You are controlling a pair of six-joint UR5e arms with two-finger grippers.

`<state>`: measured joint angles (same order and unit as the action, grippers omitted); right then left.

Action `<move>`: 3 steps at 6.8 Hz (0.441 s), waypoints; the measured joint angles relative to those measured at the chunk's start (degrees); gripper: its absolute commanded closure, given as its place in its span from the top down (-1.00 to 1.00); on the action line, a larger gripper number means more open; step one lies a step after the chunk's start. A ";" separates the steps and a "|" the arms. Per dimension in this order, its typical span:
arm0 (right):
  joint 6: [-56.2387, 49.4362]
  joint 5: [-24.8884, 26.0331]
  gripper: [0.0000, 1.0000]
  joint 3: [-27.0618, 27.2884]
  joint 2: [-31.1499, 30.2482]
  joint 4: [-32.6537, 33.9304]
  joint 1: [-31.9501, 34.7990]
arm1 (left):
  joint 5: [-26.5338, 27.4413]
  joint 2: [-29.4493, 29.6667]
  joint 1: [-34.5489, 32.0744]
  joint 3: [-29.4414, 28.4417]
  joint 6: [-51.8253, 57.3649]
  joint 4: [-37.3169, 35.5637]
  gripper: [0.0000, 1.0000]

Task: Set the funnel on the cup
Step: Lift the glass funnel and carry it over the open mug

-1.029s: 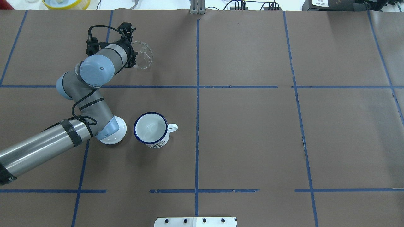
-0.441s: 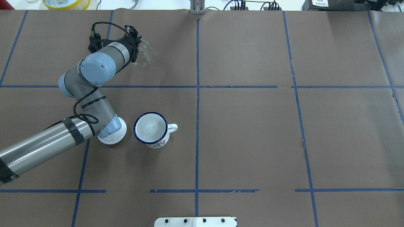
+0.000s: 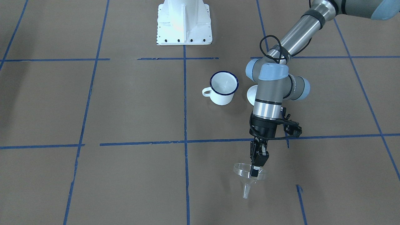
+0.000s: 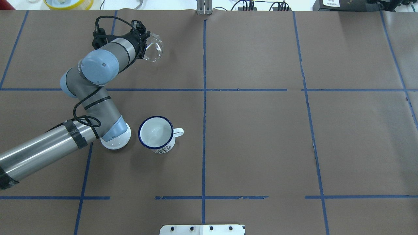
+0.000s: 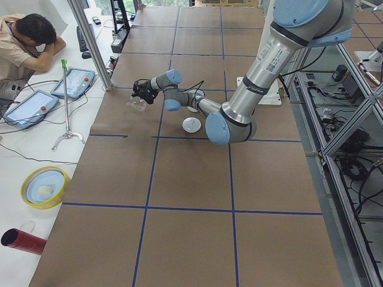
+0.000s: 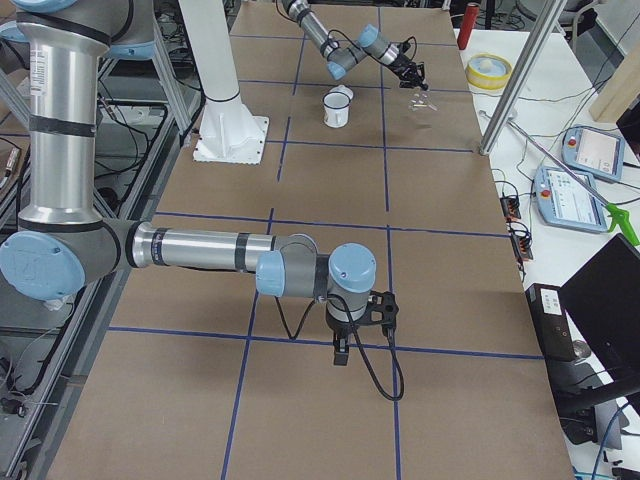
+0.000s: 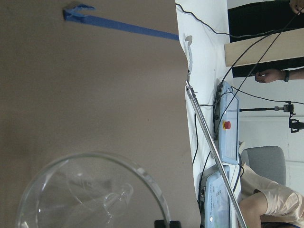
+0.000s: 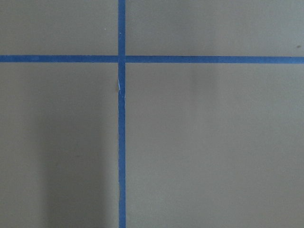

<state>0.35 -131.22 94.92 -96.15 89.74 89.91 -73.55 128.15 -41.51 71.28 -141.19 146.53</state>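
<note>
The clear funnel [image 3: 249, 175] hangs stem down above the table, held at its rim by my left gripper [image 3: 256, 171], which is shut on it. In the overhead view the funnel [image 4: 154, 50] is at the far left, just off the gripper [image 4: 145, 45]. Its bowl fills the bottom of the left wrist view [image 7: 90, 194]. The white mug with a dark blue rim [image 4: 156, 133] stands upright and empty nearer the robot, well apart from the funnel; it also shows in the front view [image 3: 223, 87]. My right gripper [image 6: 340, 352] hovers over bare table far from both; I cannot tell whether it is open.
A round white lid [image 4: 118, 141] lies just left of the mug, partly under my left arm's elbow. The far table edge with cables and a yellow bowl [image 4: 68, 3] lies just beyond the funnel. The robot's white base [image 3: 183, 22] stands behind the mug.
My left gripper has closed on the funnel and moved a little toward the far edge and to the right, turning the wrist. The mug and lid have not moved.
</note>
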 measured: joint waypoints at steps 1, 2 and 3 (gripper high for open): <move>0.00 0.00 1.00 0.00 0.00 0.00 0.00 | -2.28 -0.03 -0.38 4.79 0.12 -1.74 -1.00; 0.00 0.00 1.00 0.00 0.00 0.00 0.00 | -6.39 -0.06 -0.74 11.30 1.32 -5.78 -1.00; 0.00 0.00 1.00 0.00 0.00 0.00 0.00 | -10.35 -0.02 -0.91 18.89 3.55 -11.97 -1.00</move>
<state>0.35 -131.22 94.92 -96.15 89.74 89.91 -83.90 128.14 -42.42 90.17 -137.64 134.55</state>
